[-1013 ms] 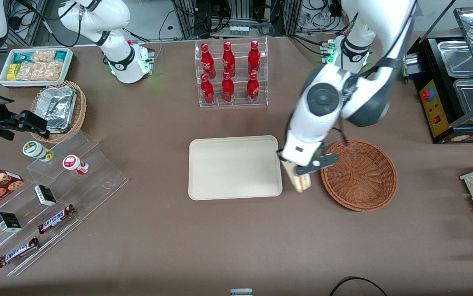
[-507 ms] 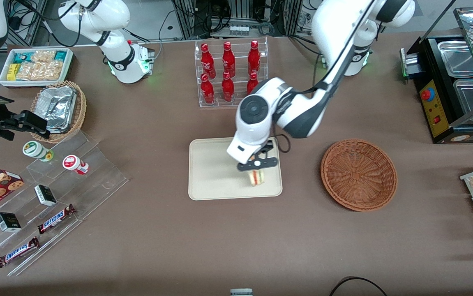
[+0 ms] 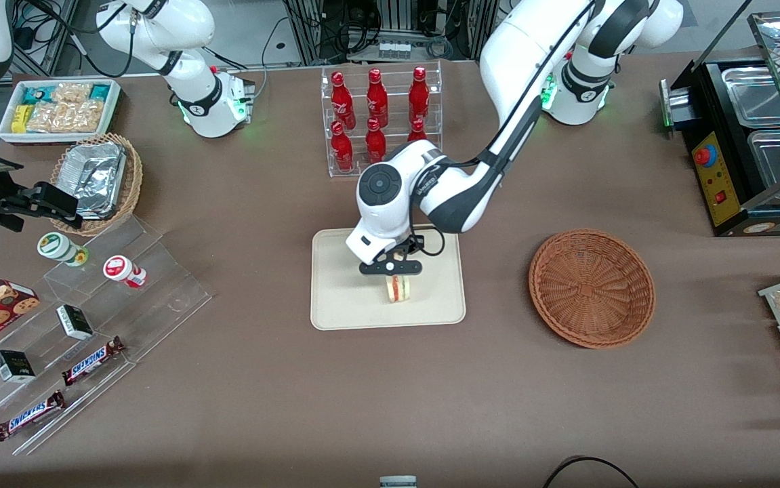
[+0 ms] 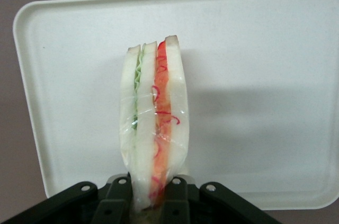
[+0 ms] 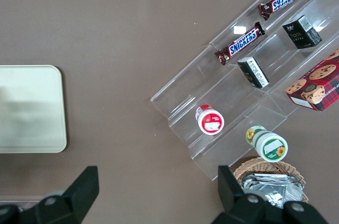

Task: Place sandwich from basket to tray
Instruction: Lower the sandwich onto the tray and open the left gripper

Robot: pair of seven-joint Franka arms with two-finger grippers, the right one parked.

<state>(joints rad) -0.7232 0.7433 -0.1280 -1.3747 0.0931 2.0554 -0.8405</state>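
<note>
The clear-wrapped sandwich point(image 3: 400, 288) point(image 4: 153, 118) hangs edge-on above the cream tray point(image 3: 342, 291) point(image 4: 254, 86), its white bread, green and red-orange layers showing. My left gripper point(image 3: 393, 270) point(image 4: 151, 192) is shut on the wedge's narrow end, over the middle of the tray. The reddish-brown wicker basket point(image 3: 591, 288) sits empty beside the tray, toward the working arm's end of the table.
A clear rack of red bottles point(image 3: 379, 122) stands farther from the front camera than the tray, close to my arm's elbow. Acrylic steps with snack bars and cups point(image 3: 85, 318) lie toward the parked arm's end. A food warmer point(image 3: 749, 129) stands at the working arm's end.
My gripper has carried the sandwich from the gap between basket and tray to over the tray's middle, and the arm has swung away from the basket.
</note>
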